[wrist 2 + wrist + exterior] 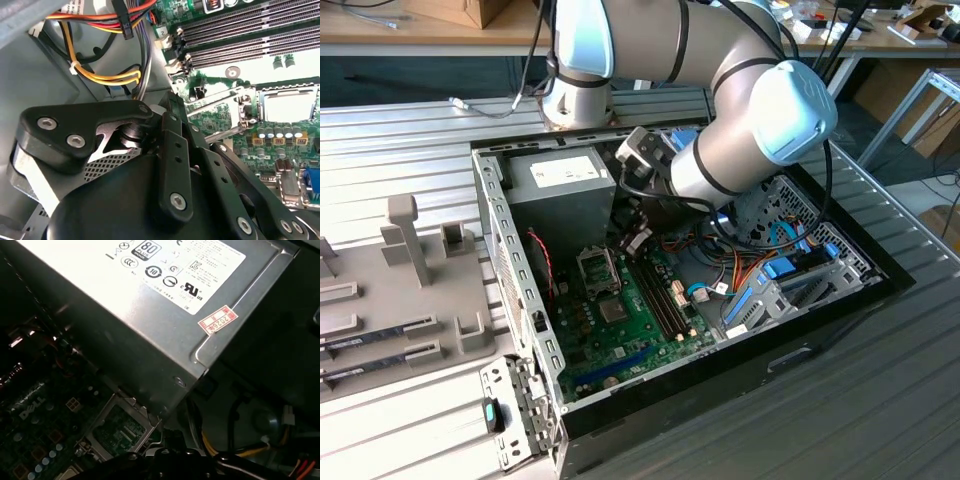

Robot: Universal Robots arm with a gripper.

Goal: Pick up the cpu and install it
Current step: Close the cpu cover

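The open socket sits on the green motherboard inside the open computer case, its metal load plate tipped up. In the second wrist view the socket's inside shows as a pale square. In the first wrist view the socket looks greenish. My gripper hangs low in the case, just to the exterior view's right of the socket and beside the power supply. Its black body blocks what lies under it. The cpu is in view in the socket.
The grey power supply with a white label stands right behind the socket. Memory slots and bundled cables lie close to the gripper. A drive cage takes up the case's right side. A grey fixture with memory sticks lies outside.
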